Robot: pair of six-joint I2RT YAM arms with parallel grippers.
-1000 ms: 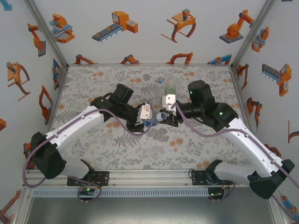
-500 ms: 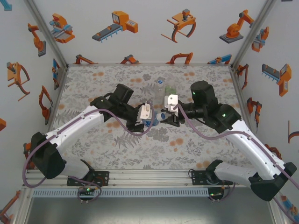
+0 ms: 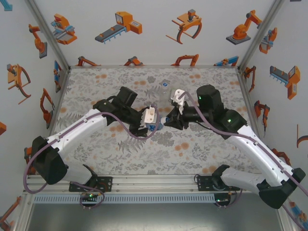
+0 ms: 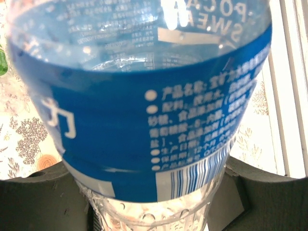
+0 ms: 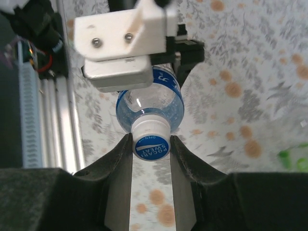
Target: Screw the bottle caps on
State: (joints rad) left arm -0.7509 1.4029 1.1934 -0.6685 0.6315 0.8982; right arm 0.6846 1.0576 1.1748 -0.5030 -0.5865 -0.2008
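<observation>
Bottle cap (image 5: 151,142): on the neck of the blue-label bottle (image 5: 156,103), pinched by your right end effector (image 5: 151,149), closed on it; bottle's long axis slants up to the right; left end effector (image 4: 154,207) clamps its body.

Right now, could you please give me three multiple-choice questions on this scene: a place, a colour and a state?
1. Where is the cap? A) on the mouth of the bottle B) flat on the table C) inside a box
2. What colour is the bottle's label? A) red B) blue C) yellow
3. How is the right gripper? A) wide open B) shut on nothing C) shut on the cap
Answers: A, it sits atop the neck; B, a blue band wraps the bottle; C, it clamps the cap's sides.
</observation>
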